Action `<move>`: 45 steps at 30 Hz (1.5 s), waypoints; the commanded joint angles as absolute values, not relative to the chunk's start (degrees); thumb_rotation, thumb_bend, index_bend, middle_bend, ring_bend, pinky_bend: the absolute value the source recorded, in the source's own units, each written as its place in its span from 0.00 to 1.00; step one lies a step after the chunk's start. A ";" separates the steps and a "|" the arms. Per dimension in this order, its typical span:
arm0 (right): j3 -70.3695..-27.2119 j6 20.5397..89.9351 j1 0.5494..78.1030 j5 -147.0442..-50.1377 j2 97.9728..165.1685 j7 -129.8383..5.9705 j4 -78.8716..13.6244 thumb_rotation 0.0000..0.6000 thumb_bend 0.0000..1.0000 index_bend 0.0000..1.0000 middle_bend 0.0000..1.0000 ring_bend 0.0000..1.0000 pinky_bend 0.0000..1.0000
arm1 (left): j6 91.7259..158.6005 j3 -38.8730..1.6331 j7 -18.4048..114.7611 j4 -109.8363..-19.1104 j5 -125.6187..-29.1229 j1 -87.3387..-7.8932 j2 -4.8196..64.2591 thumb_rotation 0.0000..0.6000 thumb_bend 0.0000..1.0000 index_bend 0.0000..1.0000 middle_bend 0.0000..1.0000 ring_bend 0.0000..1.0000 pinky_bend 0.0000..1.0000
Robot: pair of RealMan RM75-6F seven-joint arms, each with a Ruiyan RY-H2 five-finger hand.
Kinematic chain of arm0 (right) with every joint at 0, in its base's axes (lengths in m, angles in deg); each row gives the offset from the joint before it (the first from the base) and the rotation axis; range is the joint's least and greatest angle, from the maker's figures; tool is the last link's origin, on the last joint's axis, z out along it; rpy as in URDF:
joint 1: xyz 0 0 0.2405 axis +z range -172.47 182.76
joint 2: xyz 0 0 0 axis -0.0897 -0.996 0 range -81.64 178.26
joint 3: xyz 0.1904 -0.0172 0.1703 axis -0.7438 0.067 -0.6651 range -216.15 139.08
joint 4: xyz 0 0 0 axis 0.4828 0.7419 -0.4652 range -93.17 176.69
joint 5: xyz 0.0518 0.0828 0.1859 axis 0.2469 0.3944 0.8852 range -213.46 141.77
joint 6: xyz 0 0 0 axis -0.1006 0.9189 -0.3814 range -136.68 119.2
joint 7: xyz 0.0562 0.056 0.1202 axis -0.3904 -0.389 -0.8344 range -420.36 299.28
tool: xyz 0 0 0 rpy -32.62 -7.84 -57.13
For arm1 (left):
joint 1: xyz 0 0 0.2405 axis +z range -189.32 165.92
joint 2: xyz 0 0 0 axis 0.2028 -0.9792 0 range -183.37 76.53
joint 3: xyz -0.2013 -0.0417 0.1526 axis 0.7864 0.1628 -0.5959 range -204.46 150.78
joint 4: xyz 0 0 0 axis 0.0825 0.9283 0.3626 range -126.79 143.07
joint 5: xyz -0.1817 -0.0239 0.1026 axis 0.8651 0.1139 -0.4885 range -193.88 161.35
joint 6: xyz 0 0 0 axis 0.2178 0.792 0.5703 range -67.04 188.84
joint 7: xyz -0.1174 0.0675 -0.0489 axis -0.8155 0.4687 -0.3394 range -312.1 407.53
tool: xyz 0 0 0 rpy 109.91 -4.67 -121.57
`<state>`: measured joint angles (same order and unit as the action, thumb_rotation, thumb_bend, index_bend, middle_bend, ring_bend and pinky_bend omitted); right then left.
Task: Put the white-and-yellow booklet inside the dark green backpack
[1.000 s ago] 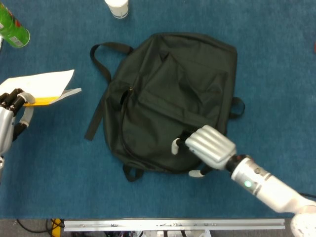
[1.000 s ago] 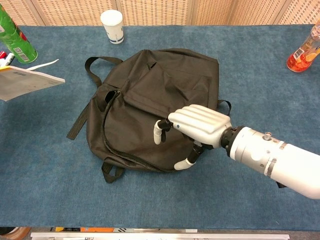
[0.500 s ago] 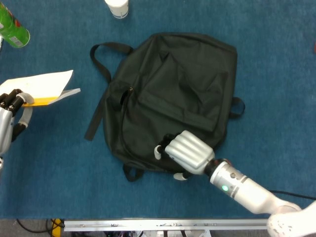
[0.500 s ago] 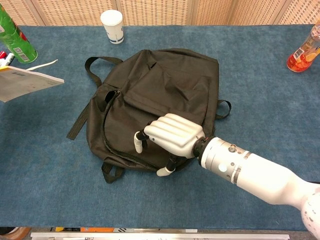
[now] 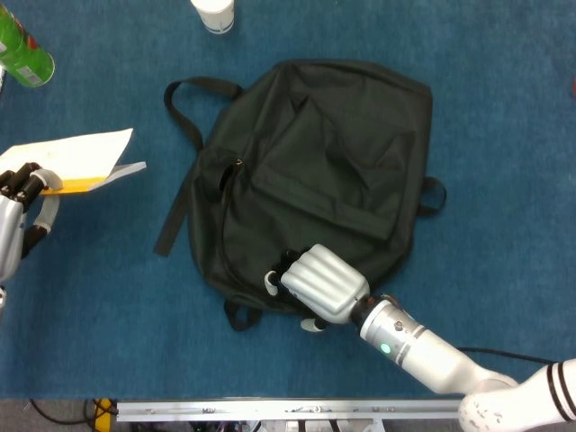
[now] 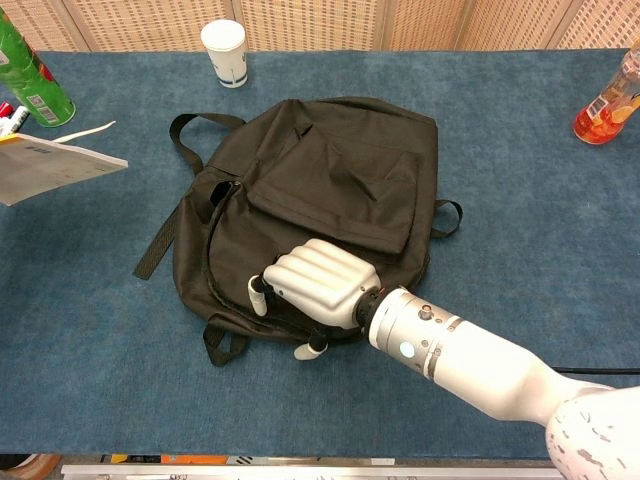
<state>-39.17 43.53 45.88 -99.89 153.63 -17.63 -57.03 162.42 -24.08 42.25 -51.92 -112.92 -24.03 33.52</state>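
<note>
Backpack lies flat on the blue table. The right hand rests on its lower edge, fingers curled onto the fabric; whether it grips is unclear. The left hand holds the booklet well left of the backpack.

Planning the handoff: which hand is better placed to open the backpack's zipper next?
The right hand, probably. It rests on the dark green backpack at its lower edge, beside the curved zipper. The left hand is off at the table's left edge, holding the booklet.
</note>
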 commanded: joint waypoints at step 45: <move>-42.06 48.23 45.92 -90.80 140.69 -22.96 -62.17 1.00 0.00 0.42 0.42 0.29 0.50 | 161.96 -24.71 42.53 -54.37 -114.38 -23.85 32.83 1.00 0.47 0.71 0.79 0.73 0.84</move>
<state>-42.00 47.81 45.84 -90.63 140.39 -22.93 -62.59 161.95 -24.70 42.54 -54.39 -114.36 -23.84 32.82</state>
